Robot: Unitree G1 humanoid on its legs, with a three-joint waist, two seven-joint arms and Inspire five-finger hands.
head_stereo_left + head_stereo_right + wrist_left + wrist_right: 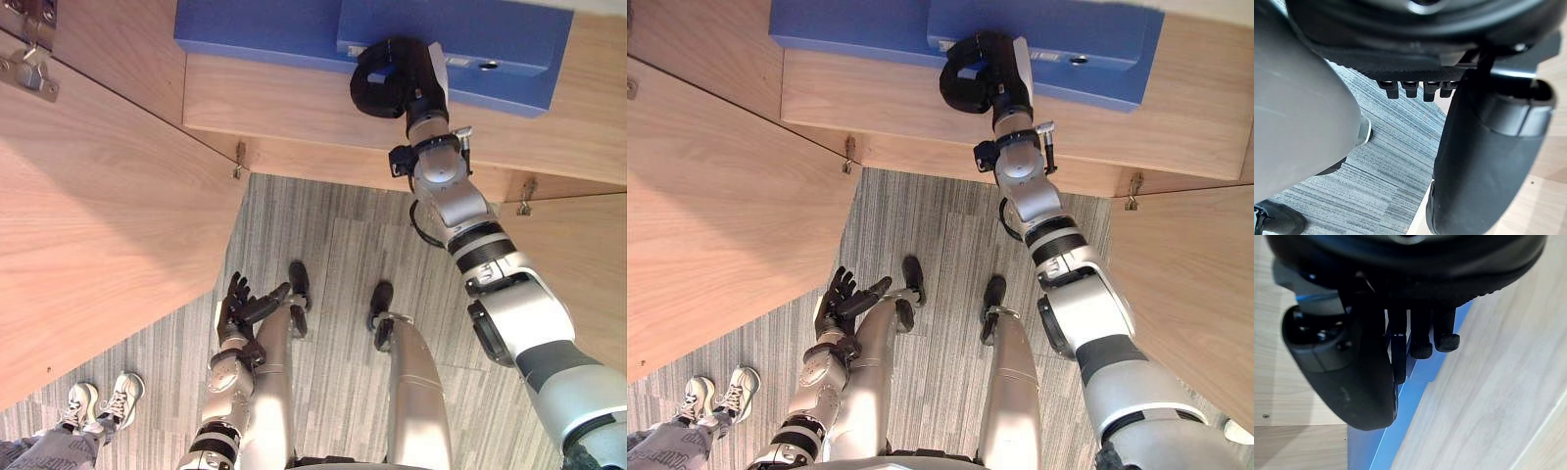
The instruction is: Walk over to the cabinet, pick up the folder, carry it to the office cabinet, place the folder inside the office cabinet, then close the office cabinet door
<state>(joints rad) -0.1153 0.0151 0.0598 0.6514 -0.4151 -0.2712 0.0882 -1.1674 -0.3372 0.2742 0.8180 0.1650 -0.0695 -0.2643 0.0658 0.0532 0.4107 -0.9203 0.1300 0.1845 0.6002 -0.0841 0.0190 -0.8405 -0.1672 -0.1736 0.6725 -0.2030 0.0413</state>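
Blue folder [265,34], far shelf [294,108]: stiff, likely weighty (smooth covers may slip); take near spine edge; right robot hand [392,83] curled on it.

Office, light-wood cabinet [294,103] w/ hinged doors [98,215], grey carpet tiles [333,255], blue folder [255,29] inside

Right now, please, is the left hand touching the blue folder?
No, the left hand hangs open low down, far from the folder on the shelf.
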